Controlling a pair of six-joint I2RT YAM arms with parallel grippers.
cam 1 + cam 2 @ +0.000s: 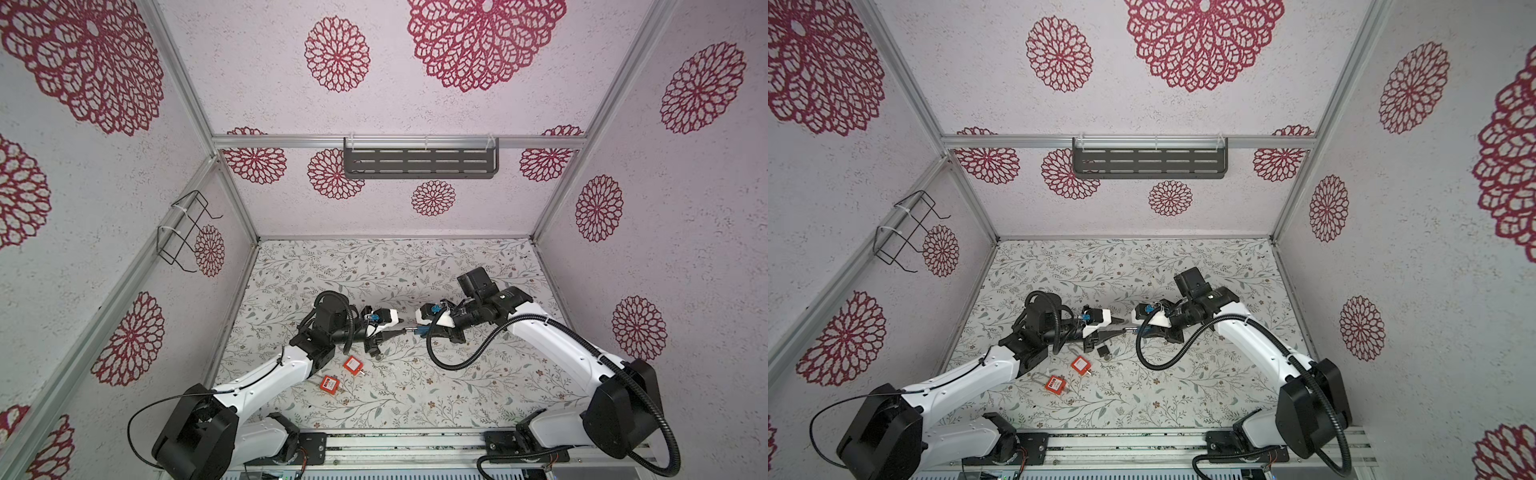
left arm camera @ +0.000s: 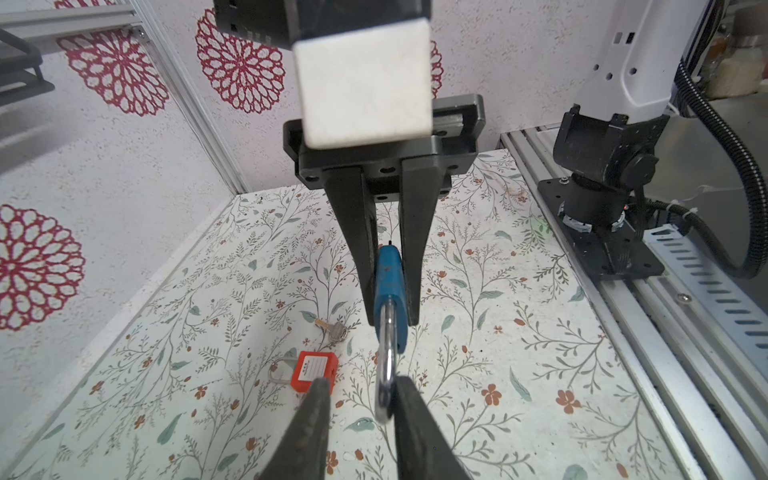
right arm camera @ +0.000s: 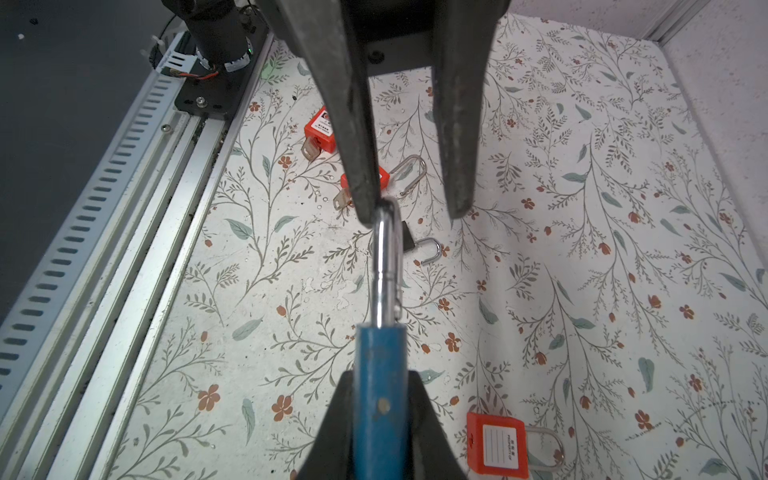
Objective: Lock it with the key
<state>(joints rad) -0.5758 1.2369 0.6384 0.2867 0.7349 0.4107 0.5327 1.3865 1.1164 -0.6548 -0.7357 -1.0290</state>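
Blue padlock (image 2: 388,282) held clear of the surface (image 2: 540,374): we see the right gripper (image 3: 381,376) clamped on its body. Its shackle (image 3: 386,257) sits between the parted fingers of the left gripper (image 2: 362,382), touching one. Three orange padlocks (image 1: 352,364), (image 1: 329,382) lie on the surface below it.
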